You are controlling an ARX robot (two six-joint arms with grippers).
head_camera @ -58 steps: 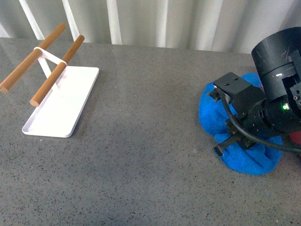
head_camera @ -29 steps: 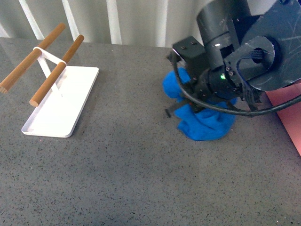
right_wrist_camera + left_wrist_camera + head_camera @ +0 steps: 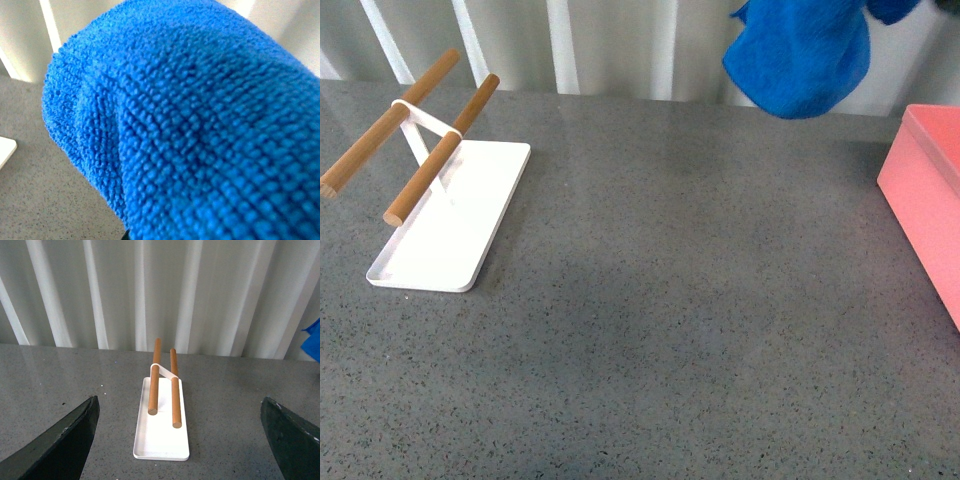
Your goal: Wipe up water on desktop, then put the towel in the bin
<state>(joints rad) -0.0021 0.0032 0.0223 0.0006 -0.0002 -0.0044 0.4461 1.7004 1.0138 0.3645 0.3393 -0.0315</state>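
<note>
Our towel [image 3: 800, 55] hangs above the desk's [image 3: 670, 300] far edge. The right gripper is hidden behind it and presumably clamps it. The bin [image 3: 930, 190] sits lower, at the right edge. Our left gripper [image 3: 178, 407] gapes empty.

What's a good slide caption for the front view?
Blue towel hangs above the desktop, bin at right, tray at left.

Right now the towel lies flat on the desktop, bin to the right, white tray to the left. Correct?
No. The towel hangs in the air above the desktop, as the front view shows. The bin is to the right and the white tray to the left, as stated.
</note>
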